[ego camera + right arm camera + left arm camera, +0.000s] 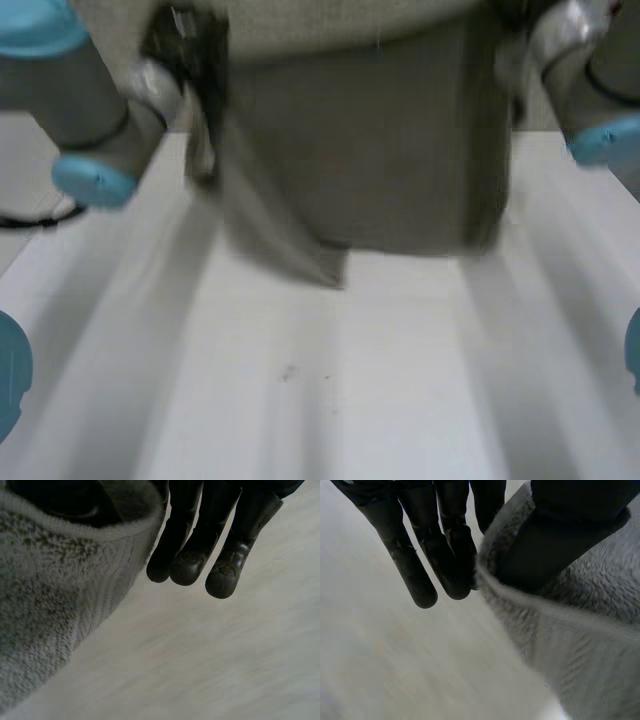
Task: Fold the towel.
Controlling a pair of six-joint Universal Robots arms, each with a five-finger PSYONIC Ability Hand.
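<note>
White table [350, 400] beneath towel [370, 160], top cut off, pinched by left hand [445, 545] and right hand [200, 535].

Towel [590, 645] here is soft grey terry cloth, fuzzy pile all over, with a flatter woven band along the hem. My left hand [445, 540] and right hand [215, 520] look like black rubbery plastic, smooth, faintly shiny. The table [330, 400] is white, smooth, matt.

Grey, fluffy towel [380, 150] hangs spread out, one lower corner drooping.
</note>
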